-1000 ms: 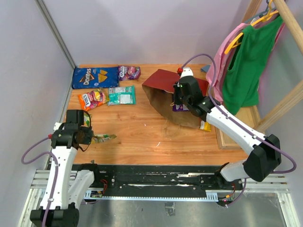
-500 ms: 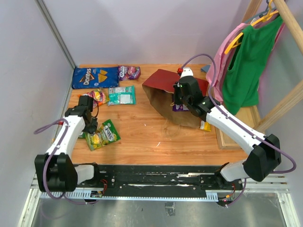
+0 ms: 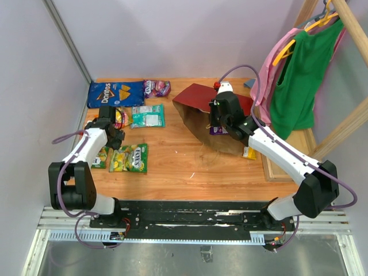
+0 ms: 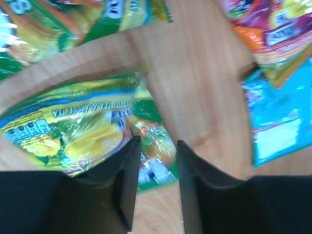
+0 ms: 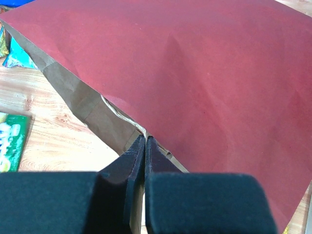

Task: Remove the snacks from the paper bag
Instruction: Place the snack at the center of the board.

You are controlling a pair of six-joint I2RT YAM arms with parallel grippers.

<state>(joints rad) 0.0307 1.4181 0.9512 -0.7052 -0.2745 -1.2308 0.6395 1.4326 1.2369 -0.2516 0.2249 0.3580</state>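
**Right gripper (image 5: 145, 138) pinches the rim of the red paper bag (image 3: 198, 99) while the left gripper (image 4: 156, 144) hangs over snacks on the worktop (image 3: 172, 164).**

The paper bag lies on its side at the back right of the worktop. A purple packet (image 3: 218, 130) shows in its brown mouth, and a yellow bar (image 3: 249, 153) sits just beside its near right corner. The right jaws are pressed together on the bag's upper edge. The left jaws are spread above a green packet (image 3: 130, 158) at the near left. Behind that lie an orange packet (image 3: 119, 118), a teal packet (image 3: 148, 116), a blue Doritos bag (image 3: 115, 93) and a purple candy bag (image 3: 156, 87), all outside the paper bag.
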